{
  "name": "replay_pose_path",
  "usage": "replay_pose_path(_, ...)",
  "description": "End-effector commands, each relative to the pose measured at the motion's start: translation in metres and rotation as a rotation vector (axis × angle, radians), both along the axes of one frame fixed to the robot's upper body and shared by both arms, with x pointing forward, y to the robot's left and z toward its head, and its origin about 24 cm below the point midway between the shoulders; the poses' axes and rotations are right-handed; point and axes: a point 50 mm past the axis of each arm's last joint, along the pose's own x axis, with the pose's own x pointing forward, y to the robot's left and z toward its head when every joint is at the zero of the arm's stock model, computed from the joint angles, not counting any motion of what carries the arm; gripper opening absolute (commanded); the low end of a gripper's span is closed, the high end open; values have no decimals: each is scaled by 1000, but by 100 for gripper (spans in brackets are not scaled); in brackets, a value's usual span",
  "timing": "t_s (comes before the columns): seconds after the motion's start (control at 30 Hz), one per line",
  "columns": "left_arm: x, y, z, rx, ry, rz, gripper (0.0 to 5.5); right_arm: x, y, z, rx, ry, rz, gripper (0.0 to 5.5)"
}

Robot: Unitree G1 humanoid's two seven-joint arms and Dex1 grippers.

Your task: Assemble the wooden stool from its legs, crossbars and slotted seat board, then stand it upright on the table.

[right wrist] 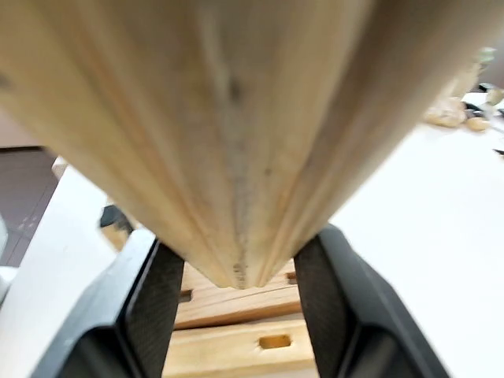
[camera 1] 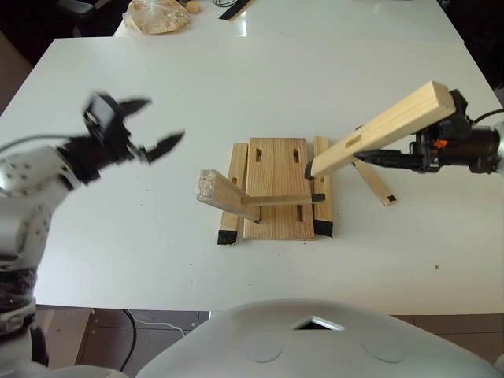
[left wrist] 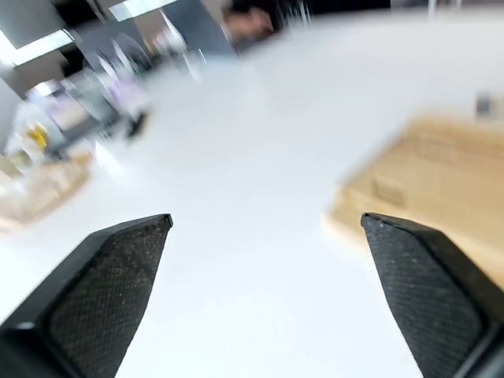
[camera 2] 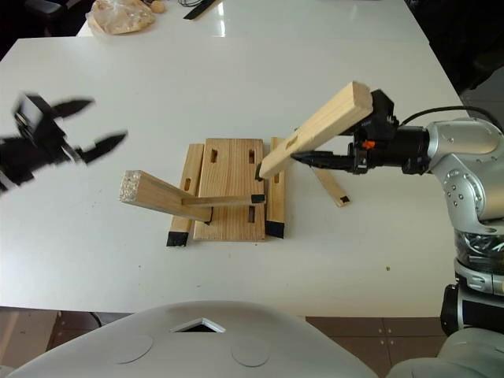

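Seat board (camera 1: 276,161) flat on white table (camera 1: 236,79), left jaws spread, right jaws clamping leg (camera 1: 394,122), bag (camera 1: 157,16) beyond far edge

Silver-grey right arm (camera 2: 465,153) with orange marks (camera 2: 364,146) at its black wrist; black left gripper (camera 1: 163,118), dimpled pads (left wrist: 102,291).

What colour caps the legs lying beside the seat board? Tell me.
Black leg ends, clearest in left eye view.
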Motion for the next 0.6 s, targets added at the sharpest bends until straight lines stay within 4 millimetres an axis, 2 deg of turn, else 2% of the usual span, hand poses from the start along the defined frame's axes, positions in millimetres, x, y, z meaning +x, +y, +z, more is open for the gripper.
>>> replay_pose_path(0.03, -9, -10, -13, 15, 14, -76, 446, -10, 6, -5, -59, -15, 69, 202)
replay_pose_path(0.6, -14, -28, -22, -1, 16, -111, 446, -23, 19, -31, -85, 17, 112, 202)
